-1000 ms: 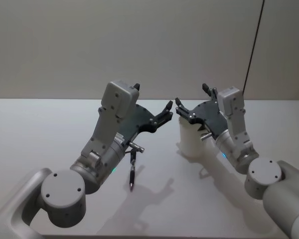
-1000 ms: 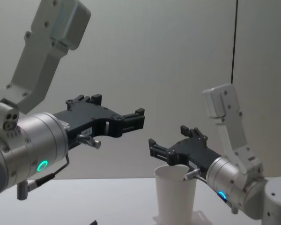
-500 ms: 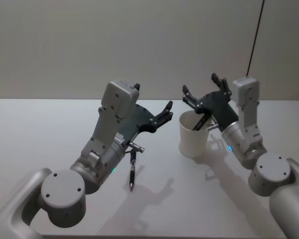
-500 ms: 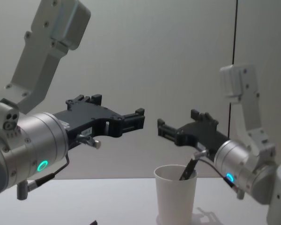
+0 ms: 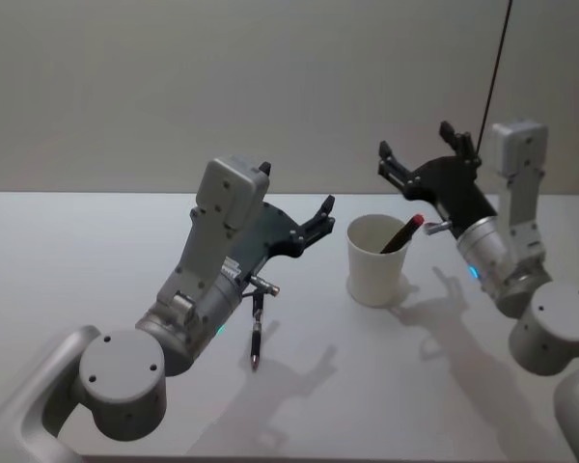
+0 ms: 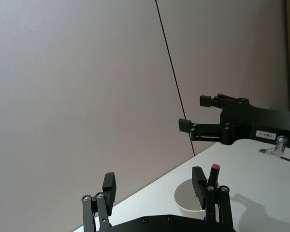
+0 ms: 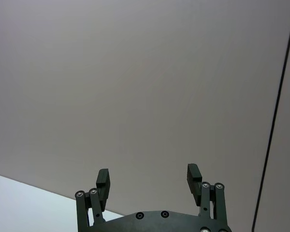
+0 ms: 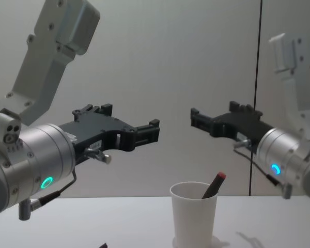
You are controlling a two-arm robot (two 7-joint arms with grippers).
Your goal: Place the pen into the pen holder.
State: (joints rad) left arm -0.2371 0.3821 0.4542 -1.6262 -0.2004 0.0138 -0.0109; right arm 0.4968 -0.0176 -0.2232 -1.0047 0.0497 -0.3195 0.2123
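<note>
One pen [image 5: 406,231] leans in the pen holder [image 5: 375,268]; the head view (looking down) shows a second pen [image 5: 256,334] on the table [image 5: 68,256]. Left gripper [image 5: 320,218] and right gripper [image 5: 417,143] gape wide, empty.

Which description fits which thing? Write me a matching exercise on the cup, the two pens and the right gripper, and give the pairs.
Things
1. cup
2. red-tipped pen
3. dark pen
4. right gripper

Descriptions
A. lying flat on the table, to the left of the cup
B. open and empty, in the air higher than the cup
C. standing upright on the table
D. leaning inside the cup, tip sticking out over the rim

Pairs: 1-C, 2-D, 3-A, 4-B
</note>
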